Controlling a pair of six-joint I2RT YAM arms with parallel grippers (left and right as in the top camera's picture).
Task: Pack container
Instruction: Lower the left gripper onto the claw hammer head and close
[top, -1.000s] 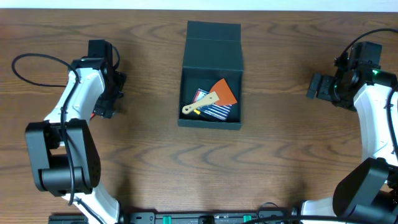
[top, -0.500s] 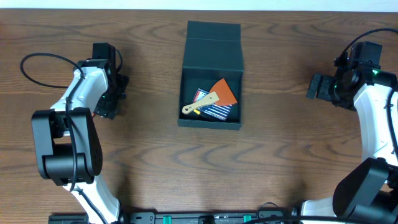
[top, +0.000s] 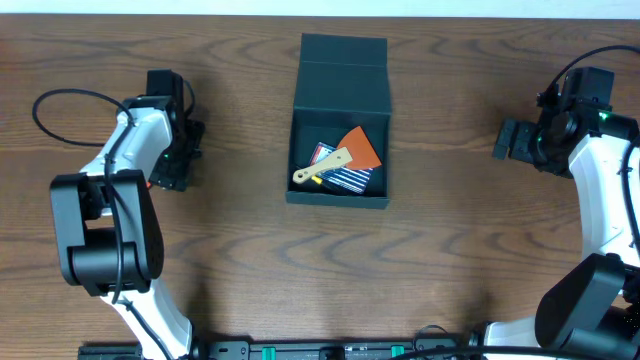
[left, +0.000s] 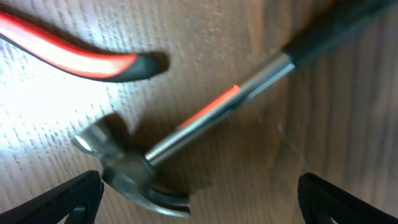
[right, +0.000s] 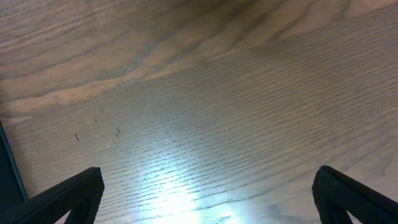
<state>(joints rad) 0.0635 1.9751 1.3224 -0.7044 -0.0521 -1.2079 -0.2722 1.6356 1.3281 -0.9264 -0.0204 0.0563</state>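
Note:
The container (top: 374, 110) is a dark teal box in the middle of the table, its flap lid (top: 343, 62) folded back. Inside lie an orange piece (top: 362, 146), a striped item (top: 349, 177) and a wooden-handled tool (top: 322, 167). My left gripper (top: 172, 165) hovers open, left of the container. In the left wrist view a hammer's steel head (left: 127, 171) lies by the left fingertip (left: 78, 198) of the open gripper (left: 199, 205), next to a red and black handle (left: 81, 59). My right gripper (top: 505, 138) stands open over bare wood (right: 208, 199), right of the container.
The hammer's shaft (left: 217, 109) runs up to the right to a black grip (left: 329, 28). A sliver of the container's wall (right: 7, 168) shows at the left edge of the right wrist view. The brown wooden table (top: 330, 270) spreads round the box.
My left arm has moved down a little, the gripper staying open over the tools. The right arm and the container have not moved.

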